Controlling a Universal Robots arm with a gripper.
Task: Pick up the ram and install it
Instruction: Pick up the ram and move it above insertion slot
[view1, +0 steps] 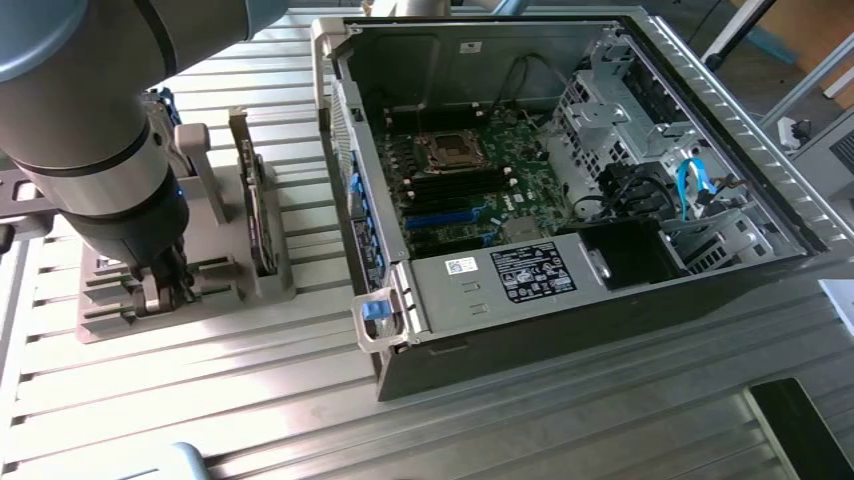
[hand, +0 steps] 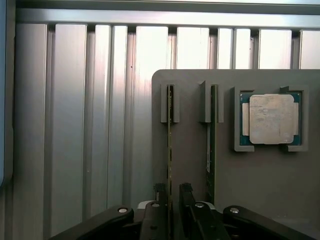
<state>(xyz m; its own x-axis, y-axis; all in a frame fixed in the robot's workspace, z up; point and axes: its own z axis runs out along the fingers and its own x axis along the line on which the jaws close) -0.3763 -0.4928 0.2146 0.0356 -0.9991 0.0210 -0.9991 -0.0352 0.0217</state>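
The ram (hand: 170, 145) is a thin green stick standing on edge in a slot of the grey holder (hand: 195, 100). My gripper (hand: 172, 192) is lowered over its near end, one finger on each side, with a small gap still visible beside the stick. In the exterior view my gripper (view1: 167, 288) hangs down onto the holder (view1: 114, 320) at the exterior view's left, and the arm covers the ram there. The open computer case (view1: 400, 300) with its green motherboard (view1: 461, 185) lies to the exterior view's right.
A second stick (hand: 210, 150) stands in the neighbouring slot, and a processor chip (hand: 272, 119) sits in a pocket of the holder. An upright expansion card (view1: 254, 215) stands on the holder, at its side toward the case. The ribbed metal table (view1: 267, 400) lies all around.
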